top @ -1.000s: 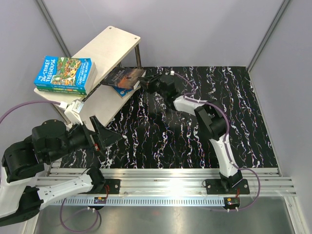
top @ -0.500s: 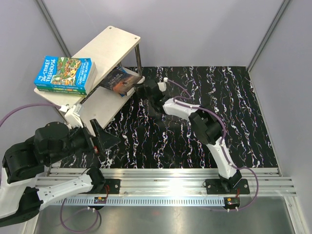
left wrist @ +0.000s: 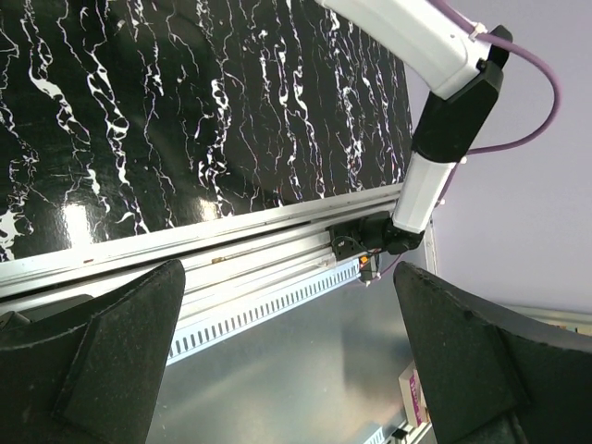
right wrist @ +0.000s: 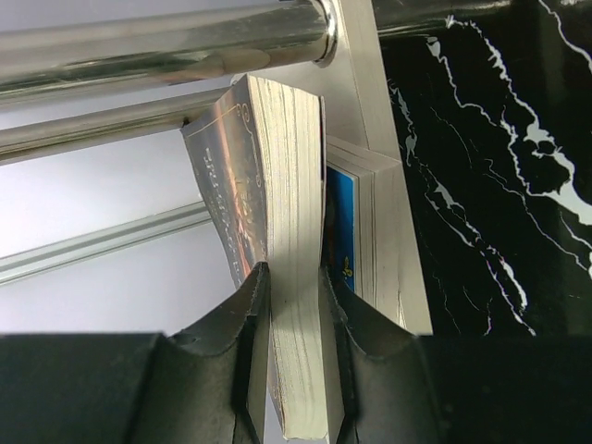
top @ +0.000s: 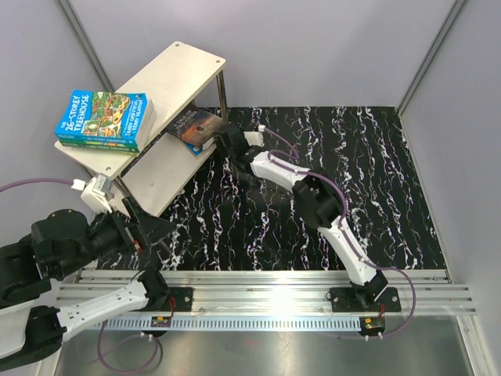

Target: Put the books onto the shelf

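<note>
Top external view has the task close to its end: the Treehouse books [top: 104, 117] lie stacked flat on the left end of the upper board [top: 184, 66] of the shelf [top: 221, 86]. The dark book [top: 196, 124] is partway in on the lower board [top: 160, 176], its far end under the upper board's edge. The right gripper [top: 225, 141] is clamped on that book; the right wrist view shows both fingers [right wrist: 242, 314] pinching the page block. A blue-covered book [right wrist: 340, 231] lies just beneath it on the lower board, though whether the two touch is not clear. No further book shows on the black marbled counter [top: 352, 172]. By my reading what is left is to seat the dark book fully, let it go and draw the arm back. The left gripper [top: 153, 222] hangs with its jaws wide apart and nothing between them, near the shelf's near corner but apart from it. Against the frame a second earlier, the right gripper has come lower and turned, with the dark book still about as deep under the upper board. The left arm has pulled back toward the near-left corner, away from the shelf, and the Treehouse stack has not moved.
</note>
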